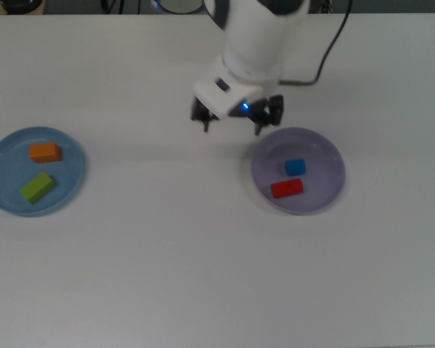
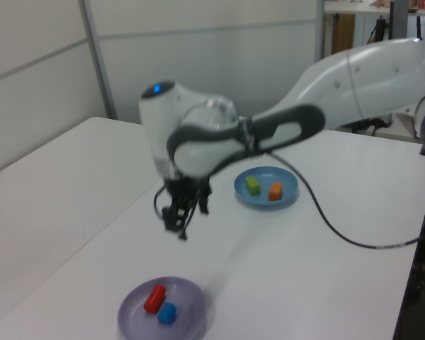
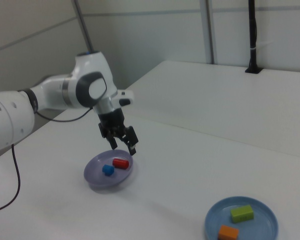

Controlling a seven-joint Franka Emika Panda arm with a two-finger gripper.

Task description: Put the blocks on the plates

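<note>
We see the gripper (image 1: 235,119) raised above the white table (image 1: 203,246), its two fingers spread wide apart and holding nothing. In the top view it hangs over bare table just beyond the upper-left rim of the lavender plate (image 1: 326,196); in the left view the gripper (image 2: 184,216) sits well above the table surface, between the two plates.

Block positions — all four rest on plates:
- The blue cube (image 1: 295,167) and the red block (image 1: 286,188) lie on the lavender plate, near each other but apart, the cube nearer the gripper in the top view.
- In the left view the red block (image 2: 154,298) and the blue cube (image 2: 167,313) lie close together on the lavender plate (image 2: 191,322).
- The orange block (image 1: 45,152) and the green block (image 1: 37,186) lie on the light blue plate (image 1: 0,199) at the top view's left, apart from each other.

The two plates stand well apart. In the right view the light blue plate (image 3: 262,230) sits at lower right with the green block (image 3: 242,213) and orange block (image 3: 228,232) on it — the lavender plate (image 3: 92,182) lies just below the gripper (image 3: 121,139).
</note>
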